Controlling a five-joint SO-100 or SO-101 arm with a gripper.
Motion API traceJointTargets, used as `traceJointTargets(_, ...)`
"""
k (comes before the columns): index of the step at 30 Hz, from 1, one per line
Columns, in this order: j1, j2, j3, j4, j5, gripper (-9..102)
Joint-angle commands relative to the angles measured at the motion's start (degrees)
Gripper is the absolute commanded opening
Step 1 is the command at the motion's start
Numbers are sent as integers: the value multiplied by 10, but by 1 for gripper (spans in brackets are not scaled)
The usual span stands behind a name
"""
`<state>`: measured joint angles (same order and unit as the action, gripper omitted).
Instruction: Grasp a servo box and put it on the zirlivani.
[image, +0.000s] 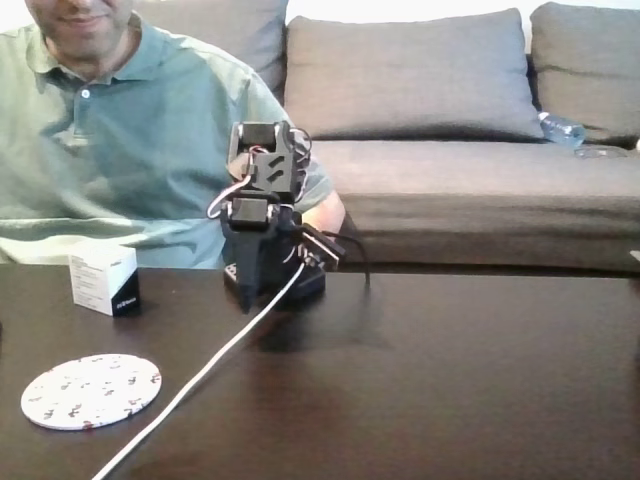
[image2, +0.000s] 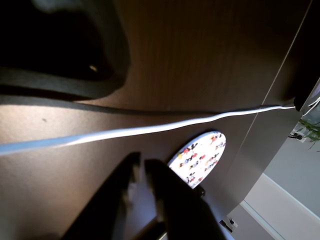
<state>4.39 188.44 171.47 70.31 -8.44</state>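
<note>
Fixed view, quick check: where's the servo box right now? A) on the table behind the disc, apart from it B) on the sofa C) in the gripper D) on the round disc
A: in the fixed view the servo box stands on the dark table behind the zirlivani, with bare tabletop between them, and the gripper is off to its right, not touching it.
</note>
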Motion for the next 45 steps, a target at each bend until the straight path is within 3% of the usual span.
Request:
traceJointTargets(1,-2,-1,-3,-4,-1,0)
traceJointTargets(40,-3,-1,-4,-5,-1,0)
traceJointTargets(45,-39,-2,-14,-26,-3,1)
